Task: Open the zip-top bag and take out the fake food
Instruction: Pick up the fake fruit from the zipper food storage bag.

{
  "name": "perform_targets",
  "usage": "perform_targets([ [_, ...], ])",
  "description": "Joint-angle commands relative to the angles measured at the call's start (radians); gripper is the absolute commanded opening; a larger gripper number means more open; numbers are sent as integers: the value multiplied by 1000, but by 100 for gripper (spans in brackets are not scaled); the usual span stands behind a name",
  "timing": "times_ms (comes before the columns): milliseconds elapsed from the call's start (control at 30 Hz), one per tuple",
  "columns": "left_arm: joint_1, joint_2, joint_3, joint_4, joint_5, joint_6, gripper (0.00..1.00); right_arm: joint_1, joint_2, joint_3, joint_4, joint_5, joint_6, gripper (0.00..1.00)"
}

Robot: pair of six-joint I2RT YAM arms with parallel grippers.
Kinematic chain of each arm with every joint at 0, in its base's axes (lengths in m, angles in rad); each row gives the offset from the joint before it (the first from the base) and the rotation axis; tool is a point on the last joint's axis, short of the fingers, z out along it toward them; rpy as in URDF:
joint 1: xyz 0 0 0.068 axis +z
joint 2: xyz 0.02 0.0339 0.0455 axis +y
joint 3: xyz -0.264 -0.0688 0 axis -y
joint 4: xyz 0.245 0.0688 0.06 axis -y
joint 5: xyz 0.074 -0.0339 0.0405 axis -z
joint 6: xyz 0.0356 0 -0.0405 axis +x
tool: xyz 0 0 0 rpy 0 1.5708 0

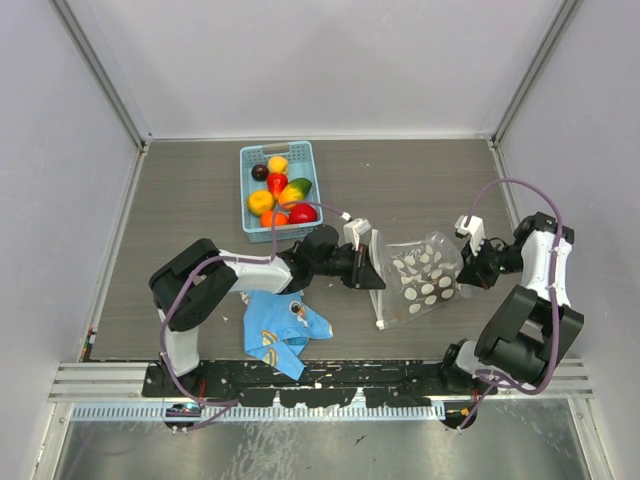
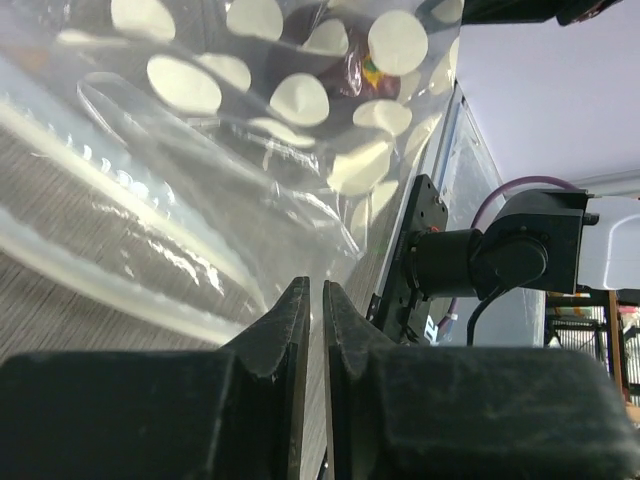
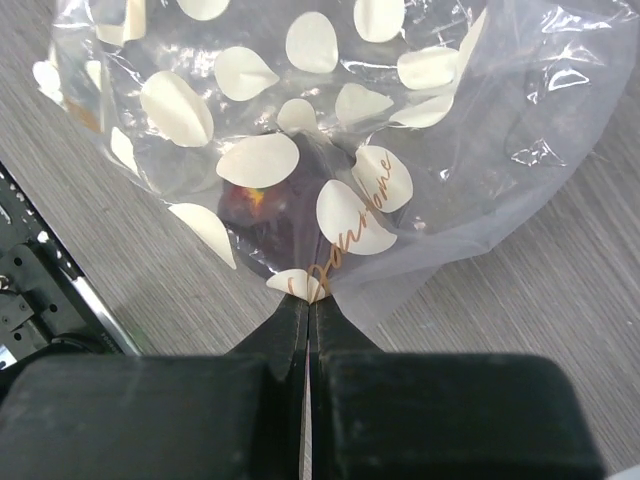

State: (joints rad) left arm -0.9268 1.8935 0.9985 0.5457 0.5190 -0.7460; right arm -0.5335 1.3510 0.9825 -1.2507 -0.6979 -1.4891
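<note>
Grey wood-grain table point(image 1: 180, 200) inside pale walls forms the work surface. I have the zip-top bag point(image 1: 425, 275) strung between both arms, right of centre.

**End effectors**
- The right gripper point(image 3: 307, 300) has its jaws fully together, pinching a fold of film at the bag's closed end.
- The left gripper point(image 2: 311, 292) is drawn in to a hairline slit at the mouth end, by the white zip strip point(image 1: 377, 290). Film runs into the tips and I judge it caught there, though the wrist view is not conclusive.

**Contents**
- A dark piece point(image 3: 262, 200) shows through the film, close to the right-hand pinch.
- Fake food point(image 1: 278, 195) also lies in the light blue basket point(image 1: 245, 190) at the back, well apart from the bag.
- I cannot confirm whether the zip is parted.

**Handling**
- I expect the film to be thin, limp, light and slick. It will crumple rather than push, so I can only move it by pulling.
- A pinch on bare film may creep out under tension.
- The zip strip looks like the stiffest part. I would take one lip just behind the strip, where the ridge backs the jaws.
- The piece inside looks hard, glossy and rounded. It is likely to roll towards whichever end hangs lower, and to slip if gripped off-centre.
- Tipping it out through the mouth looks safer than reaching in.
</note>
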Motion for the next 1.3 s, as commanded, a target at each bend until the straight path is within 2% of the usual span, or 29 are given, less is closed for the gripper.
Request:
perform_targets([
  [0, 15, -71, -16, 85, -3, 9, 11, -21, -34, 62, -54, -65, 1, 1],
  [133, 18, -98, -31, 84, -15, 36, 16, -22, -56, 48, -56, -67, -9, 1],
  [333, 20, -233, -152, 43, -211, 206, 42, -23, -53, -26, 35, 25, 23, 3],
  [400, 19, -259, -199, 97, -247, 297, 46, -22, -52, -38, 52, 37, 25, 8],
  [567, -6, -222, -290, 358, -215, 559, 51, -22, -36, -29, 78, 39, 37, 15],
  [633, -20, -183, -293, 411, -187, 663, 52, -22, -25, -17, 89, 44, 45, 17],
  [767, -23, -108, -297, 509, -146, 751, 52, -22, -3, 1, 117, 46, 57, 19],
  [867, -23, -55, -286, 546, -125, 769, 44, -23, 20, 14, 136, 43, 58, 19],
  [900, -23, -38, -282, 551, -138, 768, 40, -22, 28, 20, 145, 43, 60, 16],
  [967, -24, -12, -285, 586, -186, 764, 34, -22, 50, 35, 156, 43, 64, 2],
  [1000, -23, 1, -294, 623, -203, 765, 33, -23, 61, 42, 163, 43, 67, 1],
  [1100, -24, 32, -310, 709, -215, 780, 32, -22, 92, 57, 199, 52, 78, 1],
  [1200, -34, 47, -291, 709, -210, 807, 33, -23, 116, 62, 229, 50, 79, 1],
  [1267, -42, 59, -276, 709, -209, 827, 33, -22, 130, 70, 222, 45, 62, 7],
])
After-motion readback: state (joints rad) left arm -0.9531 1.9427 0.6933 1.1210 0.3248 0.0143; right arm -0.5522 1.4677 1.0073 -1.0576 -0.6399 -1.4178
